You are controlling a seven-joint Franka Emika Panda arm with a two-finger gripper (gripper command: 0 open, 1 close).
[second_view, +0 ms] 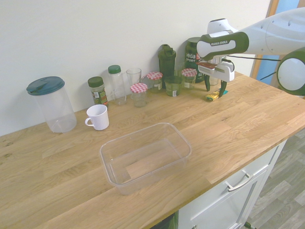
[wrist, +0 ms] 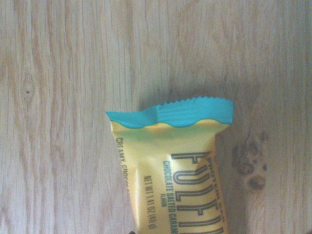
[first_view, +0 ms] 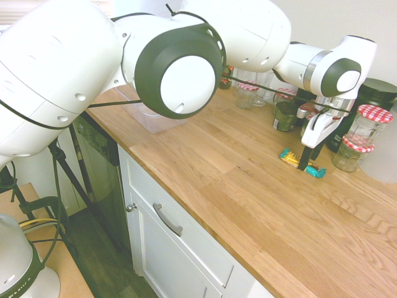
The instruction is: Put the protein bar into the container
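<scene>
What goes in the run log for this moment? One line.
phase: grasp approach | gripper: open, straddling protein bar | protein bar: flat on countertop | container: empty

On the wooden tabletop (second_view: 248,124), the clear rectangular plastic container (second_view: 145,155) sits at lower centre of the second exterior view. The yellow-wrapped protein bar with teal ends (second_view: 214,95) lies flat at upper right, beneath the white arm's gripper (second_view: 215,88), whose jaws straddle it. Glass jars with red-checked lids (second_view: 139,93) stand behind along the wall, a white mug (second_view: 97,117) left of them.

Open counter (second_view: 228,129) — jars (second_view: 147,81) behind
</scene>
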